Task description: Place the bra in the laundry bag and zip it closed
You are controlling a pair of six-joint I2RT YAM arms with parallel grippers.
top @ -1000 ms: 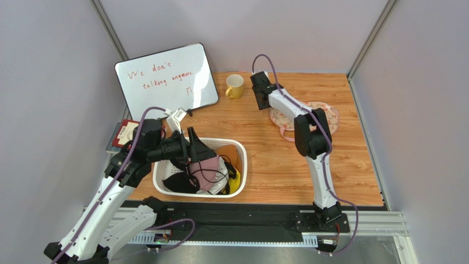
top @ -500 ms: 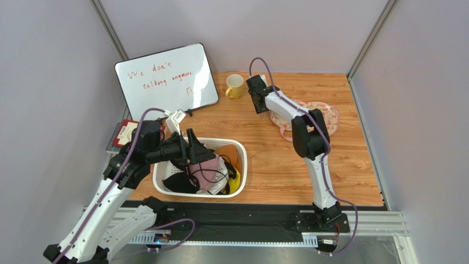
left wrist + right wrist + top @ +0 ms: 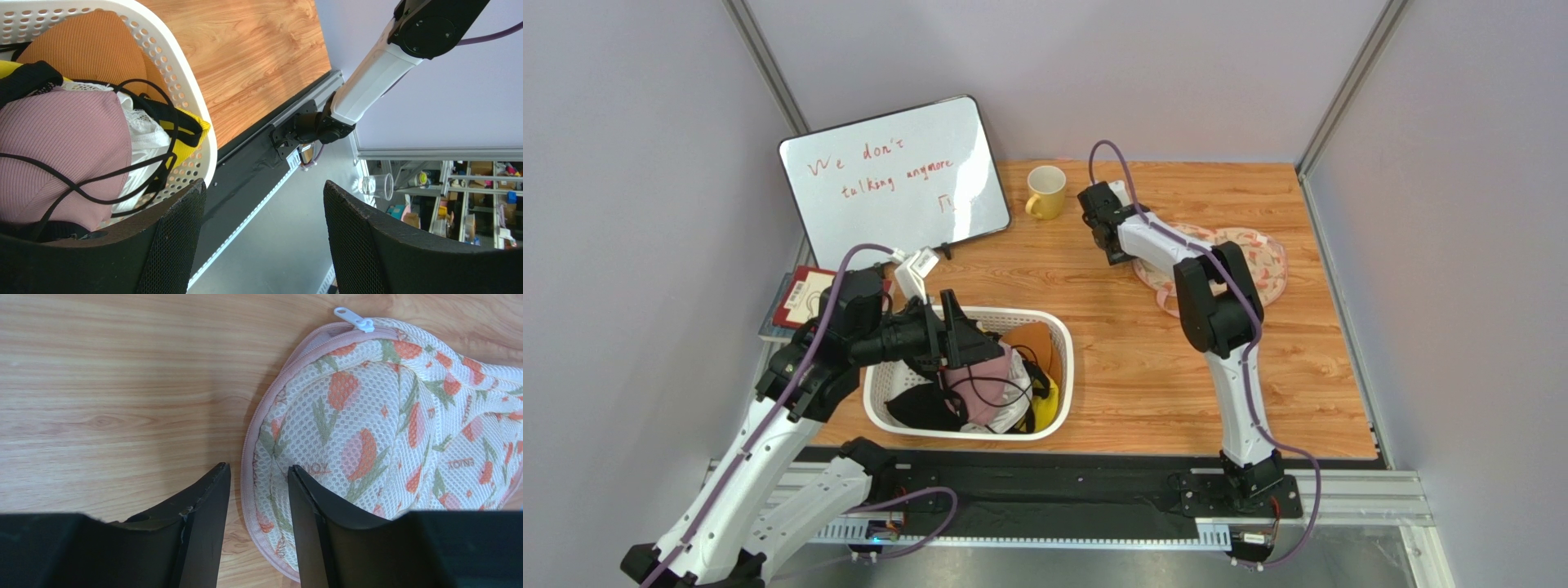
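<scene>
The bra [image 3: 61,153], pale pink with thin black straps, lies in the white basket [image 3: 184,79]; it also shows in the top view [image 3: 992,382]. My left gripper [image 3: 264,190] is open and empty, its jaws wide apart high over the basket. The laundry bag [image 3: 393,416], cream mesh with a pink-and-green print, lies flat at the back right [image 3: 1247,263]. Its white zip pull [image 3: 353,317] sits at the edge. My right gripper [image 3: 258,468] is low at the bag's left edge [image 3: 1120,245]. Its jaws stand a little apart, straddling the pink zip edging.
A yellow garment [image 3: 190,125], white cloth [image 3: 144,141] and an orange piece [image 3: 80,55] share the basket. A yellow mug [image 3: 1046,191] and a whiteboard [image 3: 891,178] stand at the back. A red flat item [image 3: 803,294] lies left of the basket.
My right gripper has come down and toward the bag's left edge, and the bag has shifted slightly right. The left arm has barely moved.
</scene>
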